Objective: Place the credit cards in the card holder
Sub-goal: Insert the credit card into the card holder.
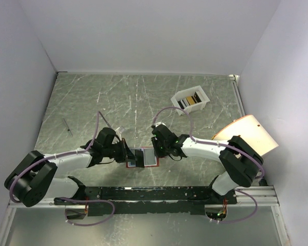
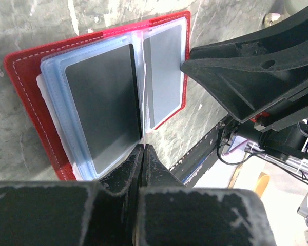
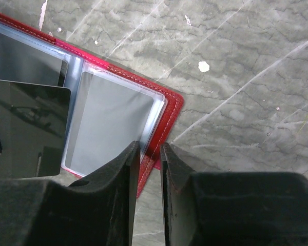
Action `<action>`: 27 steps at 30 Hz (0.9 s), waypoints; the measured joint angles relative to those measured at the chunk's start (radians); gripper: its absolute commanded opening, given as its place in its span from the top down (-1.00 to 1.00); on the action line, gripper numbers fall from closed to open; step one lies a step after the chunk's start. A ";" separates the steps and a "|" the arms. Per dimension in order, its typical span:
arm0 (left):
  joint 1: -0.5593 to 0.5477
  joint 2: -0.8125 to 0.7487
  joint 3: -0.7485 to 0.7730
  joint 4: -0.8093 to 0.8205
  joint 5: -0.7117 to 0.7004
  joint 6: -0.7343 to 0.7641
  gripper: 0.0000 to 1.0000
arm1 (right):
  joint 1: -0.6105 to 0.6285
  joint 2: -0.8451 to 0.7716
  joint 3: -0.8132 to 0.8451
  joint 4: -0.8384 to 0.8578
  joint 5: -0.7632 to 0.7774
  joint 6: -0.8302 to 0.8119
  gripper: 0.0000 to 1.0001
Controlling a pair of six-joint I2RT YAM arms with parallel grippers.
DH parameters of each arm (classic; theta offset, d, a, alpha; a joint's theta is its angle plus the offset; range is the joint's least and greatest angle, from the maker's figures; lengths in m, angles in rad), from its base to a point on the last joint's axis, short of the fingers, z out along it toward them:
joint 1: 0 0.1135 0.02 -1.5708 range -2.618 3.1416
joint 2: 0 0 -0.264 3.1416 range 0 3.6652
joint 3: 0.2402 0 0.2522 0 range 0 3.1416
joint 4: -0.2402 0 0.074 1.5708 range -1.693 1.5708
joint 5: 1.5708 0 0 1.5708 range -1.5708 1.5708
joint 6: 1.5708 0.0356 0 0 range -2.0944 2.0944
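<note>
While we are looking down from above, we are counting one card holder [image 1: 150,158], lying open on the green marbled table [image 1: 118,97] between the two grippers, with its red cover down and its pale blue-grey sleeves facing up. In the right wrist view we are seeing two dark credit cards [image 3: 28,128]. One is a glossy card held up by the left gripper, and the other is tucked into the sleeve behind it. A grey panel is filling the pocket on the other half. More cards are standing in one white box [image 1: 187,111], well apart from the card holder toward the back right. A yellow one and dark ones are showing among them, too small for us to count. The left gripper [image 2: 142,149] is pressing its fingers fully together on the edge of the glossy card above the card holder. The right gripper [image 3: 150,148] is holding its jaws a narrow gap apart over the cover's red edge, and it is not clamping it. Any print on the cards is too blurred for us to read.
</note>
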 measured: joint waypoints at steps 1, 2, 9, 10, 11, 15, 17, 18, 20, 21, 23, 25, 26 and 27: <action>0.003 0.005 0.000 0.006 0.004 0.001 0.86 | 0.000 0.000 0.000 0.000 0.000 0.000 0.56; 0.006 0.009 0.000 0.011 0.008 0.002 0.86 | 0.001 0.000 0.000 0.000 0.002 0.000 0.57; 0.023 0.042 0.000 0.045 0.040 0.007 0.86 | 0.001 -0.001 -0.005 0.009 0.004 0.000 0.57; 0.024 0.048 0.000 0.053 0.046 0.007 0.86 | 0.001 -0.001 -0.006 0.010 0.005 0.001 0.57; 0.026 0.055 0.000 0.059 0.050 0.007 0.86 | 0.001 -0.001 -0.006 0.011 0.005 0.001 0.57; 0.026 0.070 0.000 0.079 0.065 0.007 0.86 | 0.001 -0.001 -0.008 0.014 0.006 0.004 0.58; 0.026 0.079 0.000 0.083 0.066 0.009 0.86 | 0.001 -0.001 -0.008 0.014 0.006 0.004 0.58; 0.026 0.086 0.003 0.083 0.067 0.011 0.86 | 0.001 -0.001 -0.008 0.015 0.006 0.004 0.59; 0.027 0.101 0.008 0.084 0.069 0.012 0.86 | 0.001 -0.002 -0.009 0.016 0.006 0.005 0.59; 0.027 0.108 0.011 0.084 0.069 0.011 0.86 | 0.001 -0.004 -0.011 0.016 0.006 0.005 0.60; 0.027 0.116 0.016 0.085 0.069 0.011 0.86 | 0.001 -0.006 -0.013 0.017 0.006 0.005 0.60; 0.028 0.120 0.017 0.084 0.069 0.011 0.86 | 0.001 -0.008 -0.016 0.021 0.007 0.005 0.60; 0.028 0.121 0.018 0.083 0.069 0.011 0.86 | 0.002 -0.010 -0.018 0.022 0.007 0.006 0.60; 0.028 0.124 0.021 0.082 0.068 0.012 0.87 | 0.002 -0.011 -0.019 0.024 0.007 0.006 0.60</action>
